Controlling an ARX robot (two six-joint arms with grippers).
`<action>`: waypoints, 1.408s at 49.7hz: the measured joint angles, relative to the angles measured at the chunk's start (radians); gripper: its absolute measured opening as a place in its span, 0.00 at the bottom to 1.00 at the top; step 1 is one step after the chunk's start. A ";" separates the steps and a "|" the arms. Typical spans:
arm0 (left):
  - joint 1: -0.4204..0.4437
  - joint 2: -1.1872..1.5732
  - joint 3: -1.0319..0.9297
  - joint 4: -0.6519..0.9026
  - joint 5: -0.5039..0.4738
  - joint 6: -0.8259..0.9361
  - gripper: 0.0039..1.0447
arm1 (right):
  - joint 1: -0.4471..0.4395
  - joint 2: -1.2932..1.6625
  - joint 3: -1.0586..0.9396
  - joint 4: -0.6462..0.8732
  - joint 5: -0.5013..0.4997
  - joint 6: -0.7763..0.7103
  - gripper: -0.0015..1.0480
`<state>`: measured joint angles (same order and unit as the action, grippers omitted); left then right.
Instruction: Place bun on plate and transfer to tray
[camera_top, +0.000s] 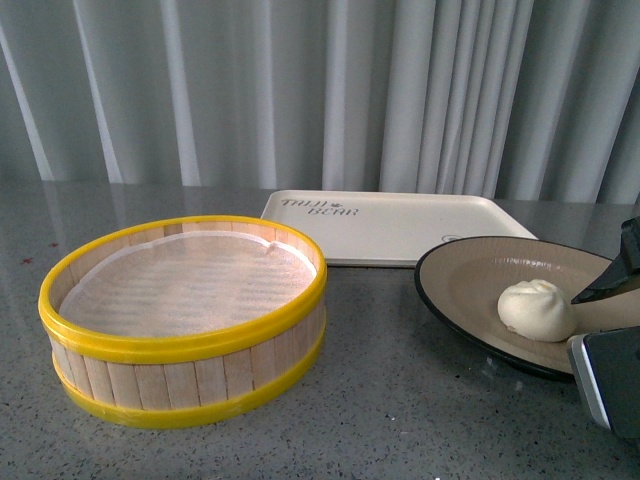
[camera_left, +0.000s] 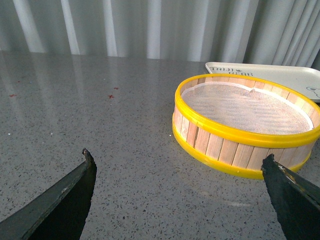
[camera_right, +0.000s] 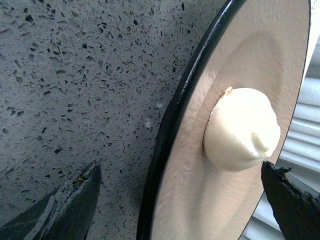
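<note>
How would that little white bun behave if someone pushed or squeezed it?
The bun looks soft and puffy, so squeezing would probably dent it. Being rounded on a smooth, shallow plate, it might slide or roll if pushed. Likely light for its size.

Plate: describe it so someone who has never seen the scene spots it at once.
On the grey speckled table, look to the right of the yellow-rimmed wooden basket, just in front of the cream tray. The plate is the round shallow dish there. Only it has a beige inside with a thin black rim, and only it holds the white bun.
</note>
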<state>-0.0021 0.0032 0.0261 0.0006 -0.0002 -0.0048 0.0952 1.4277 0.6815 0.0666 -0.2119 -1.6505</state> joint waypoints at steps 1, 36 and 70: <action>0.000 0.000 0.000 0.000 0.000 0.000 0.94 | 0.001 0.002 0.001 0.003 0.000 0.000 0.92; 0.000 0.000 0.000 0.000 0.000 0.000 0.94 | 0.010 -0.019 -0.082 0.133 0.049 -0.030 0.06; 0.000 0.000 0.000 0.000 0.000 0.000 0.94 | -0.004 -0.050 -0.046 0.243 0.034 -0.024 0.03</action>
<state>-0.0021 0.0032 0.0261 0.0006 -0.0002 -0.0048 0.0910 1.3781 0.6357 0.3092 -0.1776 -1.6749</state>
